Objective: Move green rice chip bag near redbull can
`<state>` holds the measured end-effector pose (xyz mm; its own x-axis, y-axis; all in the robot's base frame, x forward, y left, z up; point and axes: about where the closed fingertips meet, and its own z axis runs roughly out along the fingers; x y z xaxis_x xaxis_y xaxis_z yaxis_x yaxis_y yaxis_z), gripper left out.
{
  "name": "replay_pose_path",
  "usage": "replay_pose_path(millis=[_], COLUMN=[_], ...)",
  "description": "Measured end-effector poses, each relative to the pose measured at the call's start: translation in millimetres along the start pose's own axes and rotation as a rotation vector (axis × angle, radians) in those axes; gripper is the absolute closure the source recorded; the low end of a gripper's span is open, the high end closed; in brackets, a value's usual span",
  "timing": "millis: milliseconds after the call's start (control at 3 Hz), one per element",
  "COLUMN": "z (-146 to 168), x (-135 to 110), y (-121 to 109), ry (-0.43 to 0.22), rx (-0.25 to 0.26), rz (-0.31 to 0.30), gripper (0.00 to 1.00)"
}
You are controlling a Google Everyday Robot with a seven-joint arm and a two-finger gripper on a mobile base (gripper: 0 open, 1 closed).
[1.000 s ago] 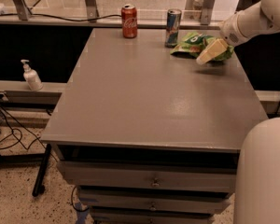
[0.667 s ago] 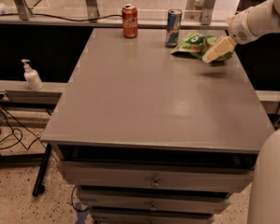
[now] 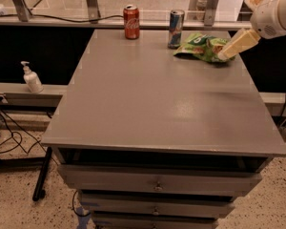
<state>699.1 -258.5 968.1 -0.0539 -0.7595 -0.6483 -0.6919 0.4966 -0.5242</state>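
Grey table [image 3: 157, 104] with a stack of drawers [image 3: 157, 186] under it, standing on a speckled floor before a railed back wall. The green chip bag [image 3: 200, 46] lies flat at the far right of the table, its left tip just beside the foot of the slim blue and silver drink can [image 3: 175, 28]; whether the two touch I cannot tell. The white arm [image 3: 274, 13] reaches in from the upper right, and the jaws hover above the bag's right end, clear of its crinkled edge. They are wide open, not pinching the film.

By the look of it the bag is already where the task wants it, so the trouble lies in getting away cleanly:

- Any further push to the left would likely drive the bag into the tall, narrow can and tip it over.
- If the jaws dip and catch on the film, the light bag may be dragged back to the right, away from the can and toward the table's edge.
- A wide swing of the arm could reach the can itself.

Counted: one chip bag, one blue can, one red cola can [image 3: 131, 21] well to its left, one pump bottle [image 3: 32, 78] on the ledge at the left, three drawer fronts, one arm.
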Motion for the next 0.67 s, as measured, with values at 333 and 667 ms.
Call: replay_pose_path(millis=[333, 667], z=[-70.5, -140.8], x=[-14.5, -5.8], y=[11.6, 20.0], ry=[-0.058, -0.036], rx=[0.097, 0.252], rz=[-0.044, -0.005], gripper=[0.00, 0.00])
